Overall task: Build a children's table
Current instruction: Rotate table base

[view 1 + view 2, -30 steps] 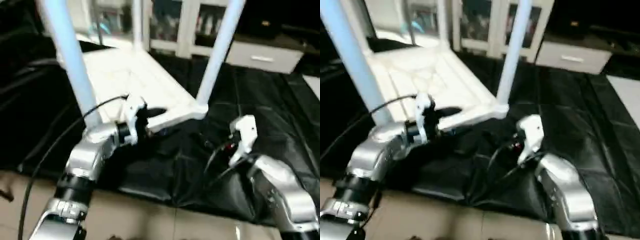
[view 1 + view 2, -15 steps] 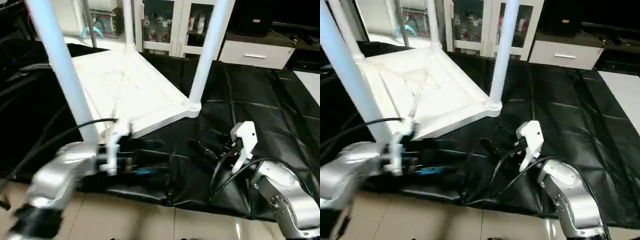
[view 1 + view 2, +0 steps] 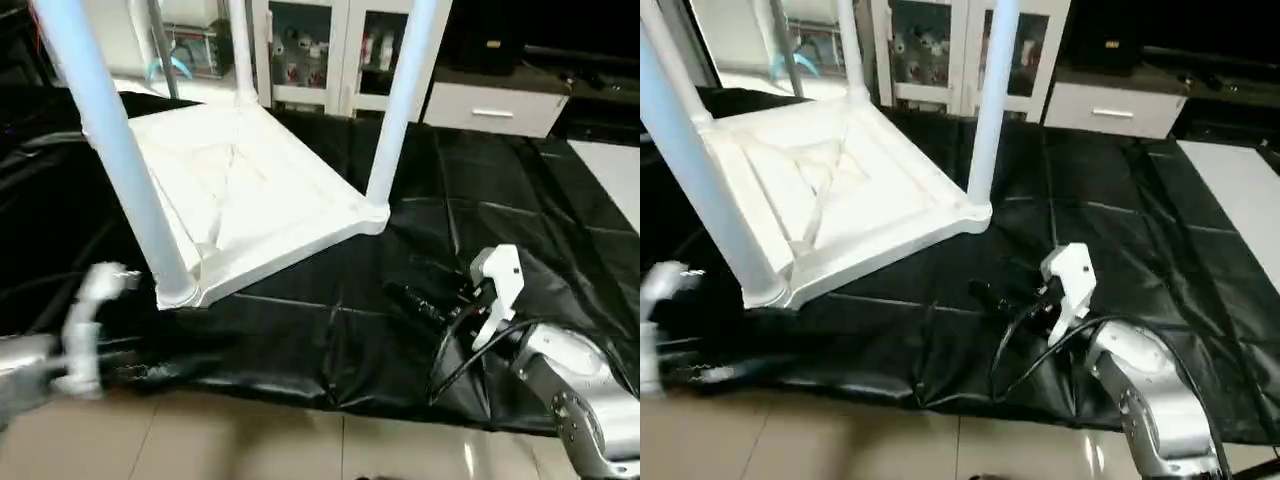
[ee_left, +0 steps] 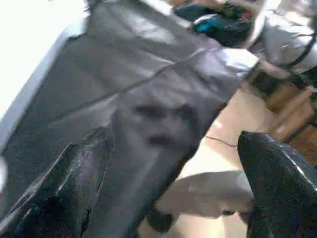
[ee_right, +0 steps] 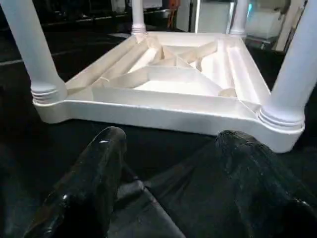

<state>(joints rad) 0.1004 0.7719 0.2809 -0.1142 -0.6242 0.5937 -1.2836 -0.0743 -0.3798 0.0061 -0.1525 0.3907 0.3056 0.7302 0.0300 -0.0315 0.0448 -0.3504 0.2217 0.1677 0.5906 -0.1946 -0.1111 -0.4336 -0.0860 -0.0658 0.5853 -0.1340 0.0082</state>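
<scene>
Lying upside down on the black sheet (image 3: 500,200), the tabletop (image 3: 250,190) fills the upper left of the left eye view with its ribbed underside up, which keeps the corner sockets reachable from above. Legs stand in the corners: the near leg (image 3: 110,150) runs up the left side, another leg (image 3: 400,100) rises at centre top. The left gripper (image 3: 150,372) is a blur at lower left, clear of the table; the right gripper (image 3: 425,300) sits at lower right, apart from the tabletop.

In the right eye view the same layout holds, with a far leg (image 3: 852,50) at the top.

In the left wrist view the two black fingers (image 4: 74,188) stand spread wide over sheet and floor (image 4: 223,134), holding nothing.

In the right wrist view the fingers (image 5: 94,183) stand apart and empty, aimed at the tabletop's near edge between two seated legs, probably ready to steady or check it.
</scene>
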